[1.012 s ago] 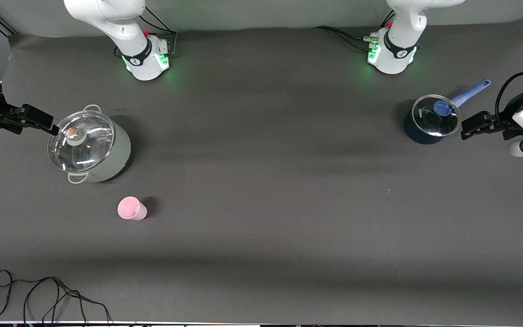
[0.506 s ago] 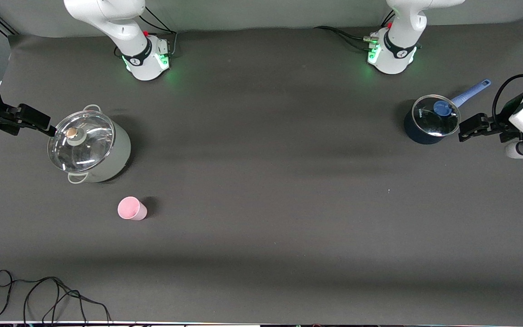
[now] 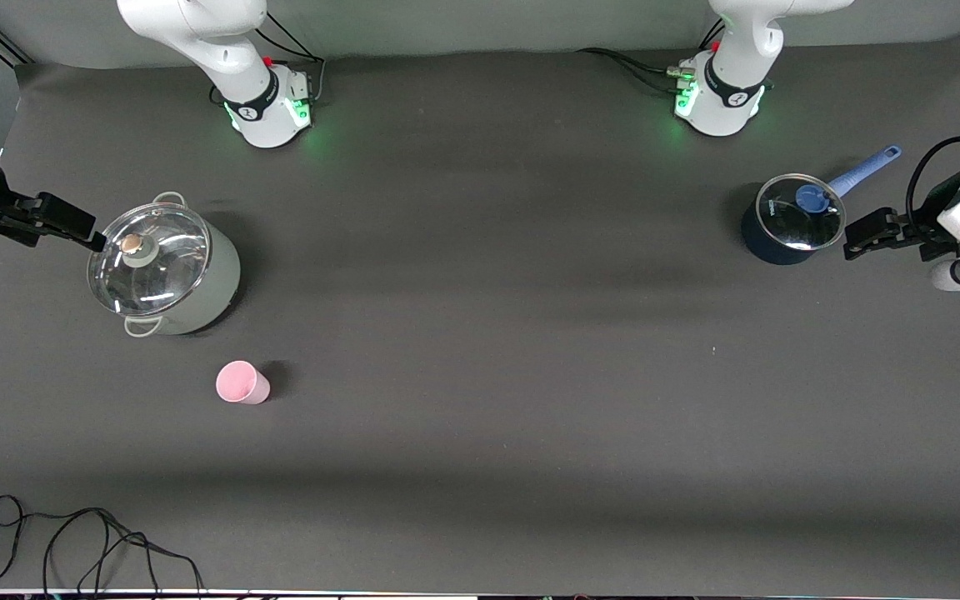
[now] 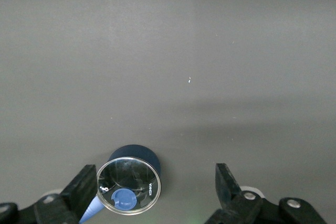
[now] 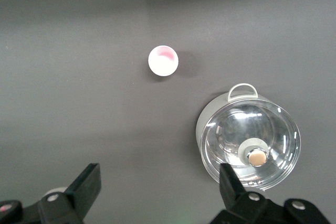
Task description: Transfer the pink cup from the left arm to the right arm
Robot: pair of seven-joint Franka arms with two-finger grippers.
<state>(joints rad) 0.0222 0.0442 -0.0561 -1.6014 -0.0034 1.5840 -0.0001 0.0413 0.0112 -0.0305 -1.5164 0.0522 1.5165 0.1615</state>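
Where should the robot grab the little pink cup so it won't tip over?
The small pale pink plastic cup stands upright and alone on the dark table, mouth up, apart from the grey lidded pot. It has no handle, so probably best to come straight down from above with an open tool and close across its round wall just below the rim.

Both arms are glossy white with rounded shells; the right arm [image 3: 222, 50] and the left arm [image 3: 738, 58] each wear a black band with a white mark above the base, which glows green, with a red spot and black cables at its side. The right gripper [image 3: 59, 218] and left gripper [image 3: 872, 232] are black, a black cable looping over each wrist, the left one a boxy white housing. Up close, the left gripper's fingers [image 4: 227, 184] and the right gripper's fingers [image 5: 89, 184] are matte black wedges on black links with silver screws.
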